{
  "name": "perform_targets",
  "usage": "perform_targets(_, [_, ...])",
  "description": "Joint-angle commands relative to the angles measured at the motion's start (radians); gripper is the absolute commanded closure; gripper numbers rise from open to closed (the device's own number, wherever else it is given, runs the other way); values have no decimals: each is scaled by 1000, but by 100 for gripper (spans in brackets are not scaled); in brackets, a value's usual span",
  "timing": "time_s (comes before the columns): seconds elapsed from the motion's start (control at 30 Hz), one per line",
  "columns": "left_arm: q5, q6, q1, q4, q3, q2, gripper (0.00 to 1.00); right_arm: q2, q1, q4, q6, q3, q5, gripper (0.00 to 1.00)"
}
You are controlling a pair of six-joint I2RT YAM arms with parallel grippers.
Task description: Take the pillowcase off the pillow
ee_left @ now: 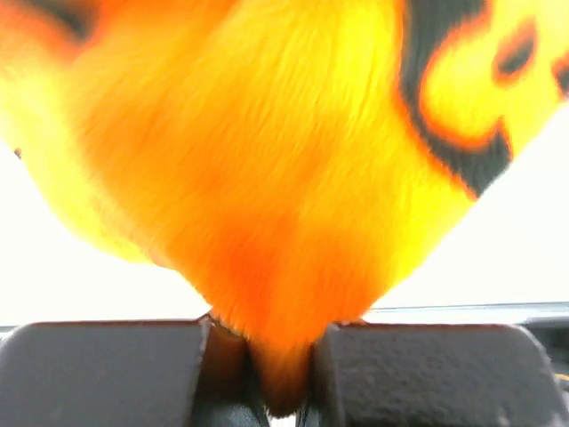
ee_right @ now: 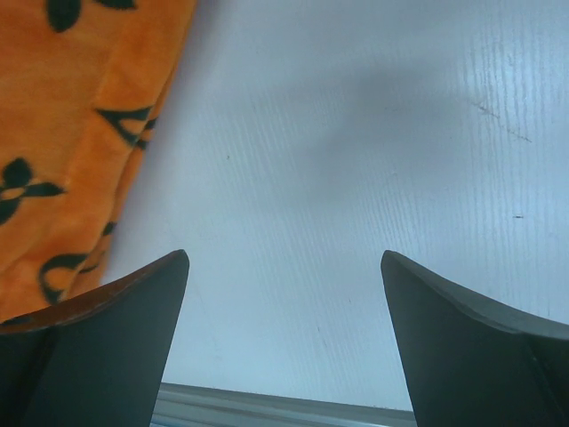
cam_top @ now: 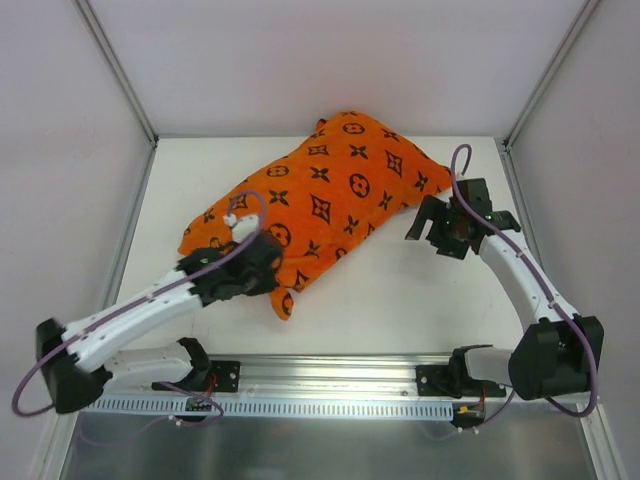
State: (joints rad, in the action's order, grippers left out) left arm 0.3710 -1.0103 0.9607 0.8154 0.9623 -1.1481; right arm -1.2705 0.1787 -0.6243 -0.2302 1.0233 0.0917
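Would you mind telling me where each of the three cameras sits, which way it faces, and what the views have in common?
Top external: fixed above and behind the bases, looking down on the table and pillowcase; both arms show, with the left gripper and right gripper.
Left wrist: rides the left wrist, looking along its fingers, which are shut on orange fabric.
Right wrist: rides the right wrist, looking down at the table between its open fingers.
Shared: the pillowcase appears in all three.

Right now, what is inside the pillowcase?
The pillowcase bulges full, but only orange fabric shows. No pillow is visible, so whatever fills it is hidden. The left gripper is shut on its near corner.
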Motion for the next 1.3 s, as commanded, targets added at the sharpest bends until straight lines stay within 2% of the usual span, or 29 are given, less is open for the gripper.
perform_targets(0.0, [-7,106,-149,16,50,244,100,31,-47,29,0,8,58,5])
perform_targets(0.1, [-24,157,-229,30,97,320,100,28,-83,78,-40,4,132,5])
perform_targets(0.37, [-6,144,-235,93,127,344,100,2,-174,225,-184,1,194,4])
perform_targets(0.47, [16,147,-235,114,136,355,100,-29,-249,322,-269,-15,235,4])
perform_targets(0.6, [20,148,-235,122,142,360,100,-125,-295,449,-388,-23,270,0])
perform_targets(0.7, [29,148,-235,128,150,360,100,-237,-306,547,-492,-12,299,4])
perform_targets(0.8, [42,156,-237,133,159,366,100,-367,-297,720,-621,-2,336,4])
perform_targets(0.9, [43,164,-237,140,170,364,100,-516,-265,768,-682,63,332,4])
perform_targets(1.0, [43,162,-237,148,177,364,100,-587,-210,767,-684,168,310,3])
perform_targets(1.07, [45,162,-237,151,181,363,100,-635,-200,779,-686,220,301,14])
perform_targets(1.1, [43,167,-237,154,185,364,100,-642,-200,790,-690,228,309,27])
perform_targets(1.13, [48,165,-237,159,188,364,100,-642,-203,801,-695,231,315,55])
perform_targets(1.2, [51,170,-237,169,194,369,100,-612,-212,811,-676,203,296,81])
perform_targets(1.23, [55,168,-237,172,194,370,100,-565,-217,810,-670,186,277,99])
perform_targets(1.27, [58,176,-238,177,197,372,100,-538,-223,813,-655,167,272,99])
